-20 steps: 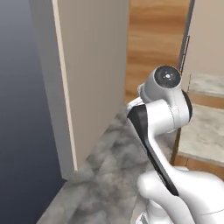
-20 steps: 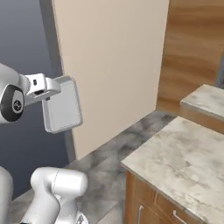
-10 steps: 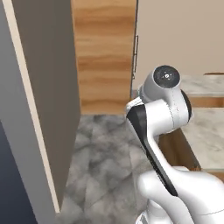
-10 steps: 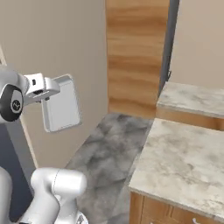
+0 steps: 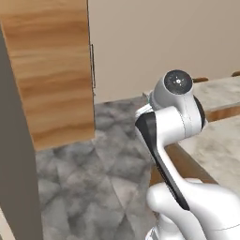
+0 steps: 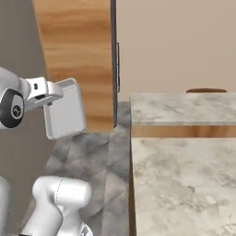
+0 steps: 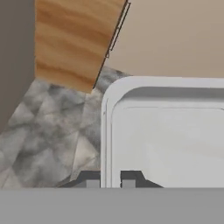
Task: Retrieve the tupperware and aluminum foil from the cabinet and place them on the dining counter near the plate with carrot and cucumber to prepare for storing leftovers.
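Tupperware [image 6: 64,109] carried onward beside cupboard [image 6: 76,55]

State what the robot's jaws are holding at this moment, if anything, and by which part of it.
The tupperware, gripped by its flared rim at one edge: in the hand view the fingertips sit either side of the rim. The container hangs in the air above the floor.

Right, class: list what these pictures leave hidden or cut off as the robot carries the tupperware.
- Tupperware, hand view: its right part is cut off by the picture's edge, its lower part hidden behind the gripper's grey body.
- Jaws, left base view: hidden behind the arm's own white body.
- Dining counter, right base view: cut off right and below.
- Stool seat, right base view: only the top edge shows, behind the counter.
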### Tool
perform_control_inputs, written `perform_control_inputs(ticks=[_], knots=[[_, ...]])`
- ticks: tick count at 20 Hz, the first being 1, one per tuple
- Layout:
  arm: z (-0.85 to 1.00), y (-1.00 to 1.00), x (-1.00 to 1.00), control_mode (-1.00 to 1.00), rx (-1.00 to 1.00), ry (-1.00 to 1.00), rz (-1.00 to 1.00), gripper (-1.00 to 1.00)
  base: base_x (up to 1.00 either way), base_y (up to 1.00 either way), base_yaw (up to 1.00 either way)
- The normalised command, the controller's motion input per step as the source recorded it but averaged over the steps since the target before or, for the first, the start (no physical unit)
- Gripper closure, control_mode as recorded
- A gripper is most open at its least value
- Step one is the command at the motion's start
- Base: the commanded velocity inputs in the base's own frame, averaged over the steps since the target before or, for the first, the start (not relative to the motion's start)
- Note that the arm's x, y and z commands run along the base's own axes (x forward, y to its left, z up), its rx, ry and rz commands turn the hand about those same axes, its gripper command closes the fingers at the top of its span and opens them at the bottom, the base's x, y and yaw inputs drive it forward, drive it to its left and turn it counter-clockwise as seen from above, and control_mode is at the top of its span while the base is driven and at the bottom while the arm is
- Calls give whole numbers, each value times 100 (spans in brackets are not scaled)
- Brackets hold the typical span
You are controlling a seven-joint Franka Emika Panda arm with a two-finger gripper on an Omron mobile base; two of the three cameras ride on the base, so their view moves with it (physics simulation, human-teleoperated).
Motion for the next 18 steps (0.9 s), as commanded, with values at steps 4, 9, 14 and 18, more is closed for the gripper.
perform_control_inputs(ticks=[4, 9, 14, 18], knots=[[0, 0, 0, 100, 0, 0, 0, 100, 99, 44, -58], [0, 0, 0, 100, 0, 0, 0, 100, 100, 60, -53], [0, 0, 0, 100, 0, 0, 0, 100, 83, 86, -48], [0, 0, 0, 100, 0, 0, 0, 100, 44, 97, -45]])
